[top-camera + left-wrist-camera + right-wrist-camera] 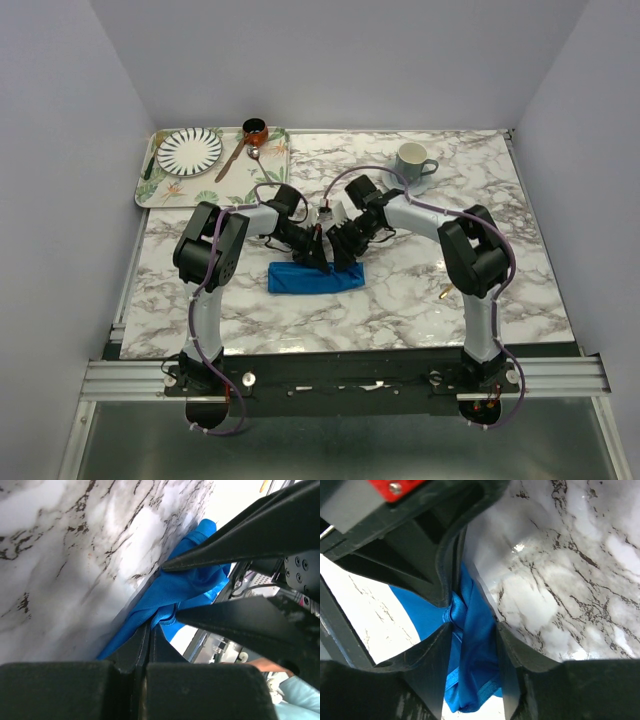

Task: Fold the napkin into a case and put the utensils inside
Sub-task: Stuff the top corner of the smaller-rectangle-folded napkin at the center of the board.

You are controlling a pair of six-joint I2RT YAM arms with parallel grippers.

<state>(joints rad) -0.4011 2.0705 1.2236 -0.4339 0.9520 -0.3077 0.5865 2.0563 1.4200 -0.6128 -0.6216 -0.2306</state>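
Note:
The blue napkin point(300, 279) lies as a narrow folded strip at the table's middle. My left gripper point(314, 257) is shut on its far edge; in the left wrist view the fingers point(151, 628) meet on a bunched fold of the cloth point(190, 587). My right gripper point(346, 260) sits just to the right, its jaws apart and straddling the cloth point(475, 645), with the tips point(470, 630) down on it. A gold utensil point(446, 293) lies by the right arm, mostly hidden. The silver utensil is on the tray, by the copper pot.
A cup on a saucer point(413, 165) stands at the back right. A tray point(165, 192) at the back left holds a striped plate point(189, 150), a brown-handled spoon point(232, 160) and a small copper pot point(256, 130).

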